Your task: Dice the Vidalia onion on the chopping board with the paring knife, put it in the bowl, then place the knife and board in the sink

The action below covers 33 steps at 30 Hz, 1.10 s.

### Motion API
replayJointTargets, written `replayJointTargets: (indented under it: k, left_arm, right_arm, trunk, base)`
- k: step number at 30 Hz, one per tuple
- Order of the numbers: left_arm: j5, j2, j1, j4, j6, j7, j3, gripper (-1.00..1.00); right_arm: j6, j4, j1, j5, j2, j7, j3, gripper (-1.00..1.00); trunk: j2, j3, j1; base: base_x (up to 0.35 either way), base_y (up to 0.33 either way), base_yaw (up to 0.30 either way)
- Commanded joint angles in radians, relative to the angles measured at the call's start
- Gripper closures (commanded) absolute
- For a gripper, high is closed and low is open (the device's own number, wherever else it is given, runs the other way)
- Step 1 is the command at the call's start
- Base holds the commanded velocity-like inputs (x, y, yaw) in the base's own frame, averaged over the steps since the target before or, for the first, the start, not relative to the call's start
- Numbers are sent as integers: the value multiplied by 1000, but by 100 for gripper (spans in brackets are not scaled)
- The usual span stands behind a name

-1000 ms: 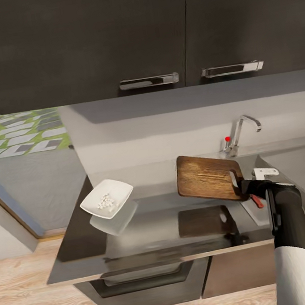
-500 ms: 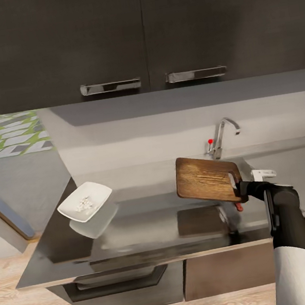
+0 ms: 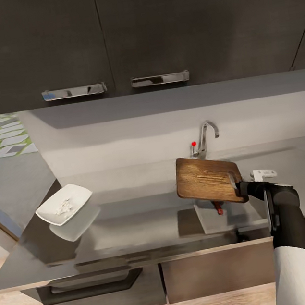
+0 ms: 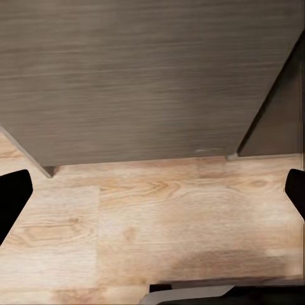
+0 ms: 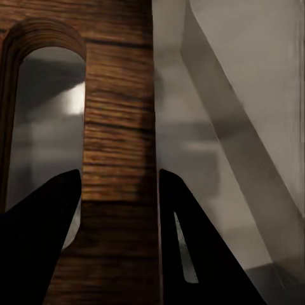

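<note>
Right gripper (image 3: 240,189) fingers clamp the chopping board (image 3: 206,180) at its slot-handle end, holding it raised above the countertop (image 3: 133,223) beside the sink (image 3: 293,186). Left gripper (image 4: 152,190) fingers spread apart over floor.

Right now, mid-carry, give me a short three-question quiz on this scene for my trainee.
1. True or false: the right pincer is shut on the chopping board, holding it above the countertop.
2. Multiple choice: what lies in the bowl? A) small pale diced pieces B) a whole onion C) the knife
3. Fill in: the paring knife, with its red handle, lies in the ____.

Key:
1. True; the fingers clamp the board's end beside its slot handle.
2. A
3. sink, below the raised board, near the tap.
</note>
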Motion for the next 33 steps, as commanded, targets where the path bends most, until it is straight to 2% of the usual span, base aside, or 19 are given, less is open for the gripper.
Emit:
replayJointTargets:
  k: [1,6,9,11,15,17,21,23,26,27,30,33]
  left_arm:
    - [7,2,0,-2,-1,4,-8,-100]
    - [7,1,0,-2,-1,2,-8,-100]
    - [7,1,0,-2,-1,3,-8,-100]
    - [8,1,0,-1,-1,4,-7,-100]
    - [8,1,0,2,-1,4,-6,-100]
    - [8,1,0,14,-1,5,-5,-100]
    - [7,1,0,18,-1,3,-4,-100]
    - [8,1,0,19,-1,4,-4,-100]
    - [8,1,0,19,-1,4,-4,-100]
    - [8,1,0,19,-1,4,-4,-100]
    - [8,1,0,19,-1,5,-4,-100]
    - [8,1,0,19,-1,5,-4,-100]
  right_arm:
    - [4,-1,-1,1,0,11,-3,100]
    - [4,-1,-1,6,-8,12,-2,100]
    - [4,-1,-1,27,-11,11,-1,100]
    - [4,-1,-1,58,-13,11,-2,100]
    - [5,-1,-1,168,-13,8,1,100]
    - [7,-1,-1,224,-8,-27,0,100]
    - [14,0,-1,239,5,-183,0,100]
    - [16,0,-1,233,29,-268,-3,100]
    - [18,0,-2,201,57,-349,-8,100]
    - [31,-1,-1,151,62,-388,-9,100]
    - [76,-1,-1,64,64,-458,-9,100]
    - [104,-1,-2,-65,67,-586,-8,100]
  trunk:
    - [-2,-2,1]
    - [-2,-2,1]
    - [-2,-2,1]
    - [-2,-2,1]
    - [-2,-2,1]
    - [-2,-2,1]
    - [-2,-2,1]
    - [-2,-2,1]
    - [-2,-2,1]
    - [-2,-2,1]
    - [-2,-2,1]
    - [-2,-2,1]
  base:
    - [0,-128,0]
    - [0,-41,0]
    - [0,-5,0]
    - [0,-2,0]
    - [0,0,0]
    - [0,0,0]
    - [0,0,0]
    - [0,0,0]
    - [0,0,0]
    - [0,0,0]
    - [0,0,0]
    - [0,0,0]
